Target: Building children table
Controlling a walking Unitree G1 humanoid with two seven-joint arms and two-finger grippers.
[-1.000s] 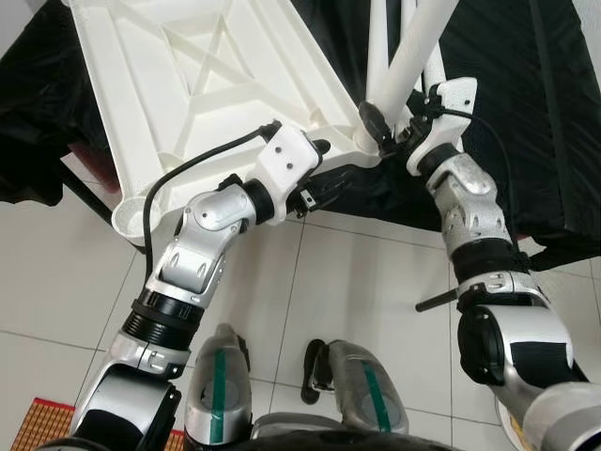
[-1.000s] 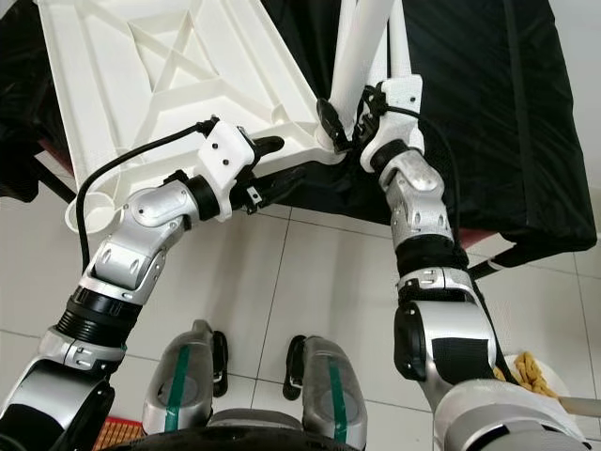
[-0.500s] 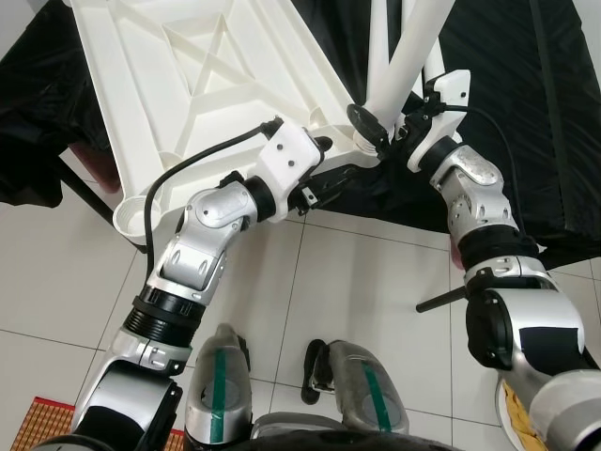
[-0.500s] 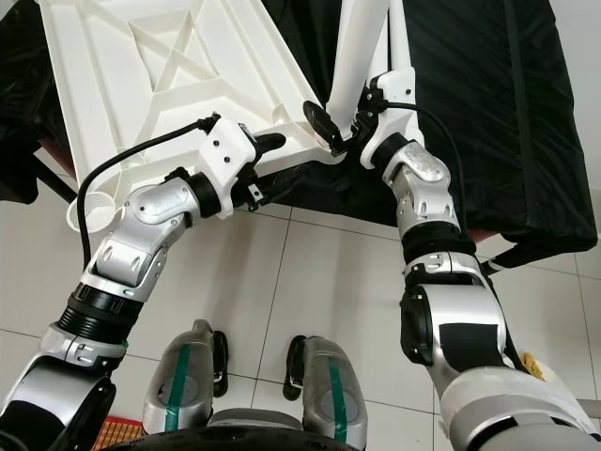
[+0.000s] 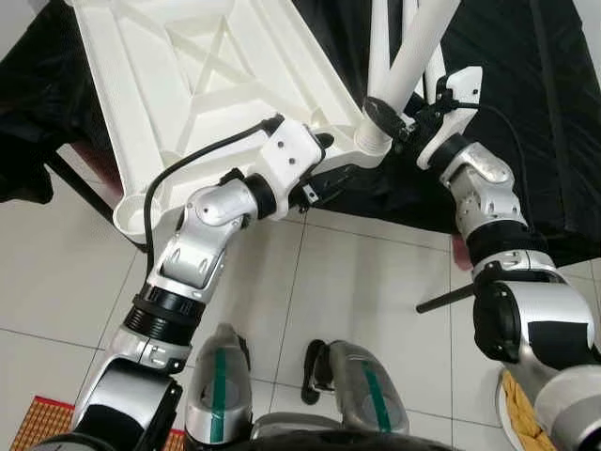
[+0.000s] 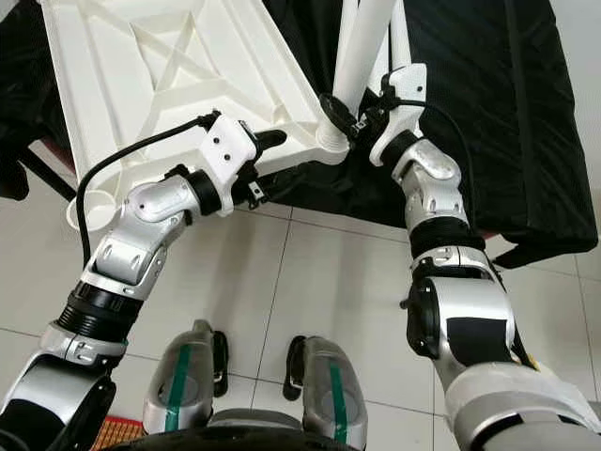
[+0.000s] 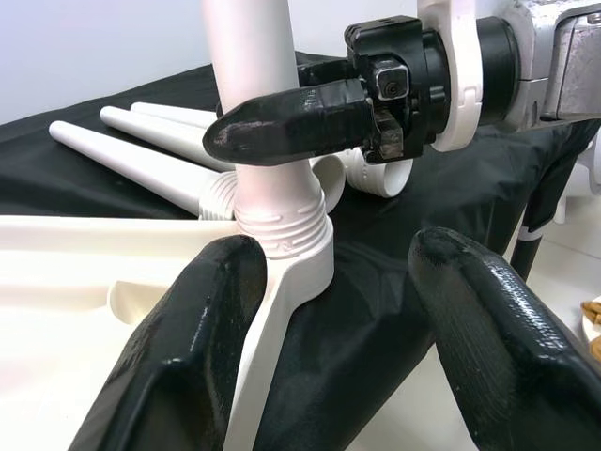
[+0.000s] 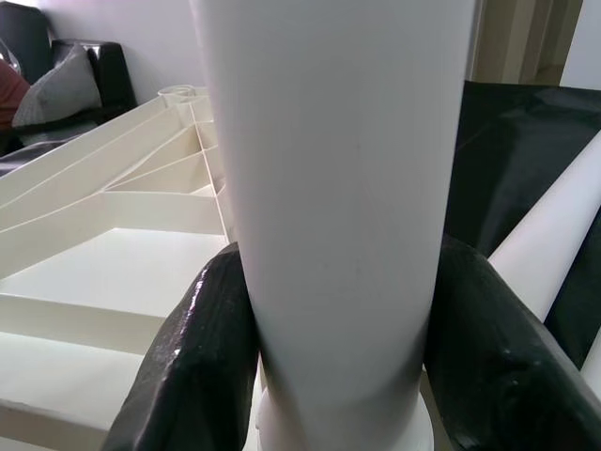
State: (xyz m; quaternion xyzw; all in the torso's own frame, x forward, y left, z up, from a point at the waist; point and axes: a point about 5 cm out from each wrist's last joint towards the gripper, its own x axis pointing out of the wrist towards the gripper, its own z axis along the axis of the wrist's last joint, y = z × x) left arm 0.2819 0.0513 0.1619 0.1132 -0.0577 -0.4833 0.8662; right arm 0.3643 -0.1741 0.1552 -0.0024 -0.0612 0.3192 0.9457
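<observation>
White plastic leg [image 6: 362, 42] is squeezed between the right gripper [image 7: 310, 117] fingers and stands in the tabletop [image 5: 202, 89] corner socket, the open left gripper [image 7: 329, 310] waits just below, so more twisting probably comes next.

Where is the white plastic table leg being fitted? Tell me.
The white plastic table leg stands in the upturned white tabletop's near corner socket, gripped by the right gripper.

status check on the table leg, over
Right gripper shut on table leg, seated upright in corner socket. Left gripper open, straddling tabletop corner. Spare legs beside on black cloth.
</observation>
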